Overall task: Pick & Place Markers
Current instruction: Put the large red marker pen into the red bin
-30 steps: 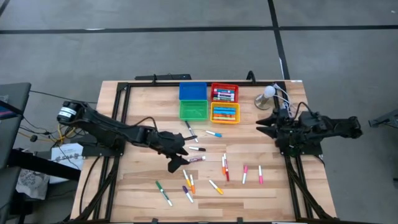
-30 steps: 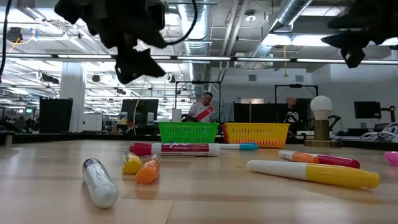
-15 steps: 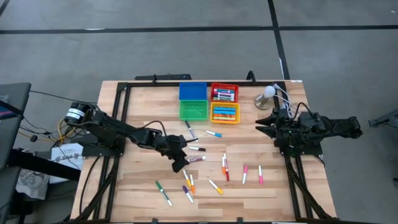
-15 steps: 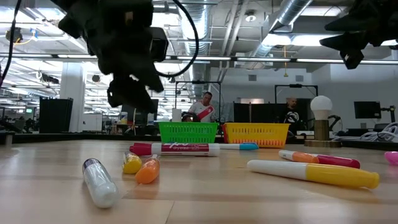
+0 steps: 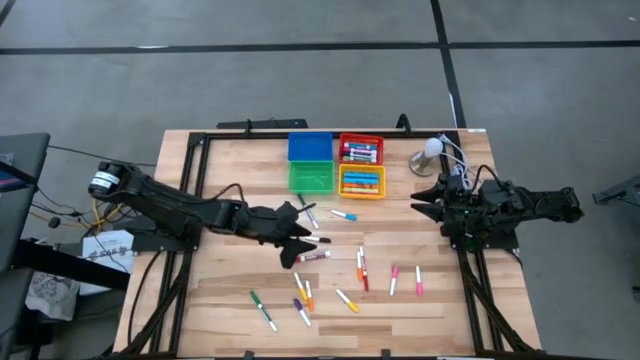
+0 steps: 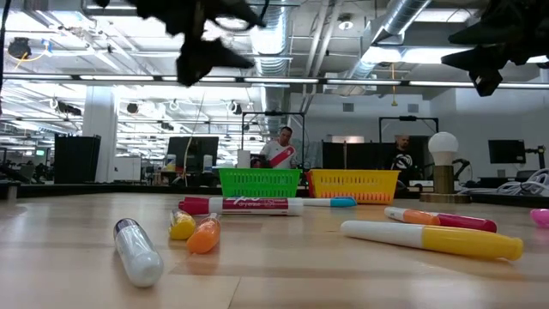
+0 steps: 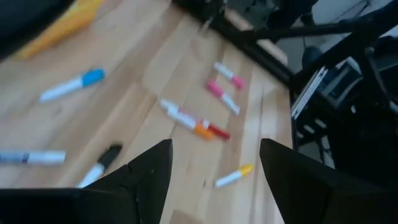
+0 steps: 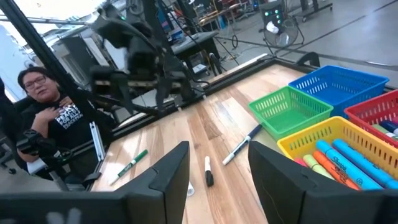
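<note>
Many markers (image 5: 330,270) lie flat and scattered on the wooden table, among them a maroon one (image 5: 313,256), a blue-capped one (image 5: 344,215) and two pink ones (image 5: 405,281). More markers lie in the red bin (image 5: 361,150) and the yellow bin (image 5: 362,181). My left gripper (image 5: 302,238) hangs open and empty above the markers at the table's middle; its wrist view shows nothing between its fingers (image 7: 214,186). In the low view it is high above the table (image 6: 206,39). My right gripper (image 5: 420,197) waits open at the right side, raised off the table (image 8: 217,180).
Four bins stand at the far middle: blue (image 5: 310,147), green (image 5: 311,177), red and yellow. A white ball lamp (image 5: 432,150) stands at the far right. A dark metal frame (image 5: 190,180) runs along the table's sides. People show in the room beyond the table (image 8: 37,93).
My left gripper first dipped toward the markers near the table's middle, then rose well clear and shifted toward the far edge. It carries nothing, and the markers lie where they were.
</note>
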Tool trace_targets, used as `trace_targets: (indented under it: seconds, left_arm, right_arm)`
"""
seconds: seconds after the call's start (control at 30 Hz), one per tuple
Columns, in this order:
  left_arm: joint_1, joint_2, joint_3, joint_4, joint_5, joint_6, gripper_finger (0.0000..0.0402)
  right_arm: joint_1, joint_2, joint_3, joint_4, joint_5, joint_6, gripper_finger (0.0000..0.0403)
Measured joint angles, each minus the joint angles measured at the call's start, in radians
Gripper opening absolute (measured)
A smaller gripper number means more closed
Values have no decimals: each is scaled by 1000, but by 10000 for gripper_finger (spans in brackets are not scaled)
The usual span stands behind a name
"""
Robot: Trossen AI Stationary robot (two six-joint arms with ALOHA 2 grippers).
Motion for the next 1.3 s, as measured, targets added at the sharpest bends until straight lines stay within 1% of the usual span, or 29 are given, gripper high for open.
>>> trace_targets:
  seconds: [0.07,0.23,0.33,0.37,0.57,0.73,0.83,1.1,1.3]
  left_arm:
    - [-7,28,50,-45,-4,25,242]
    - [-5,143,192,-282,-6,99,242]
    - [1,210,242,-402,2,105,242]
    - [2,226,249,-419,4,107,242]
    - [2,290,280,-419,30,140,242]
    - [8,291,280,-419,32,188,242]
    - [14,291,280,-418,58,208,242]
    - [13,304,280,-420,58,210,242]
    - [-16,373,280,-421,55,175,242]
  right_arm:
    - [0,0,0,0,0,0,157]
    - [0,0,0,0,1,0,155]
    - [0,0,0,0,1,0,153]
    - [0,0,0,0,1,0,153]
    - [0,0,0,0,1,0,156]
    - [0,0,0,0,1,0,156]
    - [0,0,0,0,1,0,154]
    - [0,0,0,0,1,0,155]
    - [0,0,0,0,-1,0,157]
